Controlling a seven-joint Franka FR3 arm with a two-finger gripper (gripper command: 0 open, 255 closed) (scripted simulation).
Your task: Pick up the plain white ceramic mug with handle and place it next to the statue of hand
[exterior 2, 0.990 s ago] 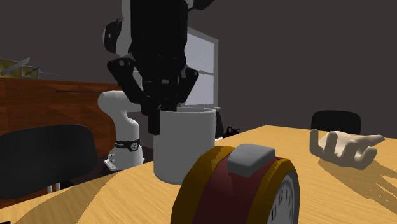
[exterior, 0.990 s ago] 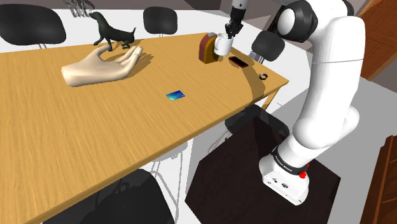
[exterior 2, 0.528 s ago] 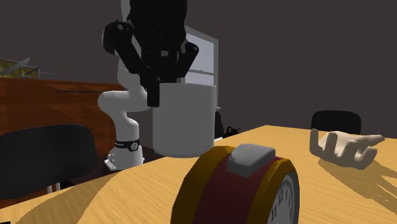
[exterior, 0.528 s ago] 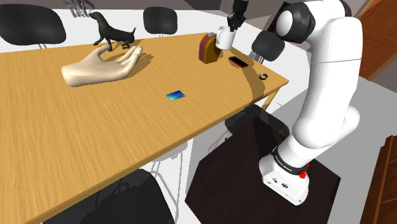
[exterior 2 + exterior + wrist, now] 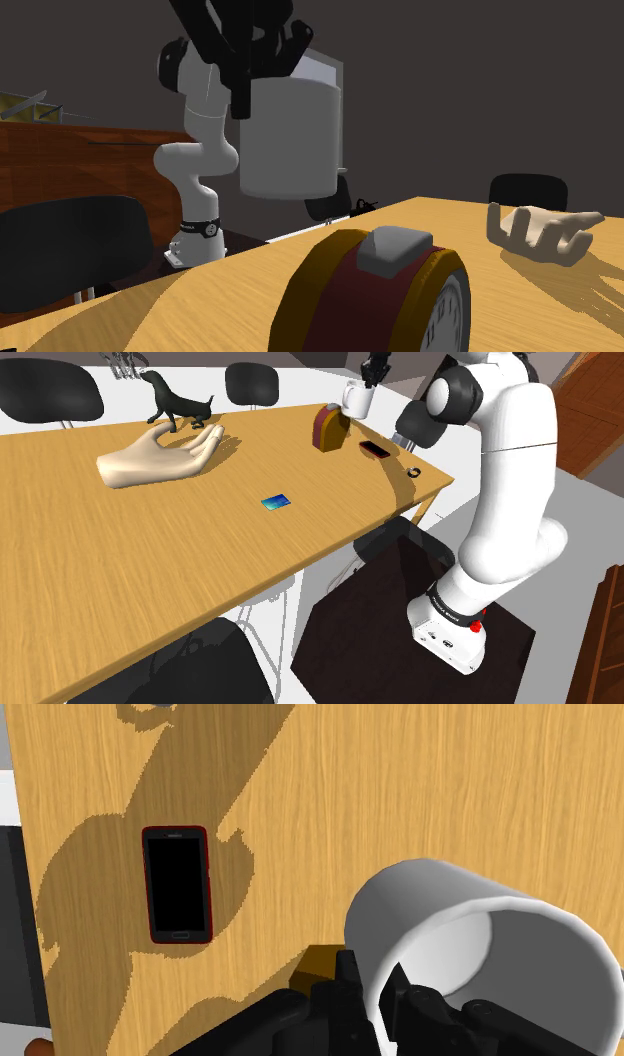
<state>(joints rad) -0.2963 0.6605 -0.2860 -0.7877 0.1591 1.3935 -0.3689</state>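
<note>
mug (image 5: pixel 356 398) aloft over clock (image 5: pixel 327 427), phone (image 5: pixel 374 449) beside clock — hand statue (image 5: pixel 160 456) well apart

Long pale-wood worktop (image 5: pixel 120 572) across the left and middle of the shoulder view, black chairs (image 5: pixel 45 392) along its far edge at the upper left, white floor (image 5: pixel 300 374) beyond. Dark grey wall (image 5: pixel 480 90) at the upper right of the second exterior view, pale window (image 5: pixel 328 66) near the middle, reddish-brown wooden cabinet (image 5: pixel 90 160) at the left

Shoulder view: high beside the stand (image 5: pixel 370 642), looking down across the table (image 5: pixel 100 582).
Second exterior view: tabletop-low, close behind the clock (image 5: pixel 370 300), facing the arm (image 5: pixel 195 170).
Wrist view: straight down, near the phone (image 5: pixel 178 884).
Shared: mug (image 5: pixel 356 398), all 3; hand statue (image 5: pixel 150 460), 2.
</note>
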